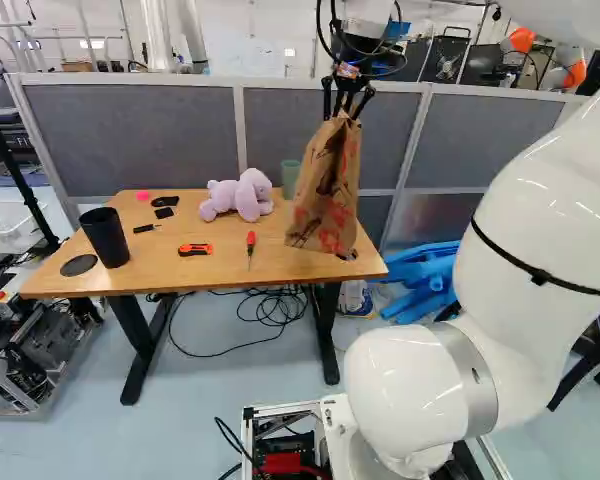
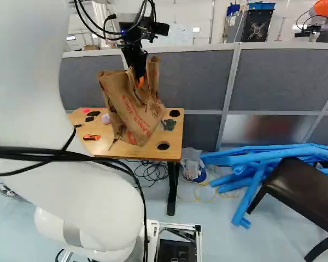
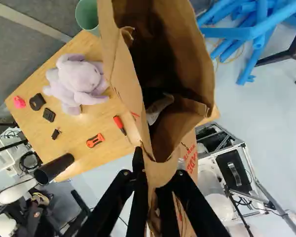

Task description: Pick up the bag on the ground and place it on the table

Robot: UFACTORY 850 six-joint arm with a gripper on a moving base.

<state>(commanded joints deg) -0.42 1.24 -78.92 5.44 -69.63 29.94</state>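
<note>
In the left base view, the bag [image 1: 325,195] hangs from the claw [image 1: 342,112] at the bench's [image 1: 170,275] right end, with the toy [image 1: 245,196] to its left, the green cup [image 1: 290,178] behind it on the far side, and the screwdriver [image 1: 250,243] left and nearer. The step in hand looks like the set-down: come down slowly, a little right of the screwdriver, and keep off the cup. In the right base view the bag leans, its bottom aslant — I can't tell whether it touches the wood — so level it and let the whole base bear before letting go. In the wrist view the claw pinches the bag's paper wall beside the gaping mouth, and something pale [image 3: 158,108] lies inside. Once the bag stands, spread the fingers gently and rise straight up — a snagged rim could tip it.
</note>
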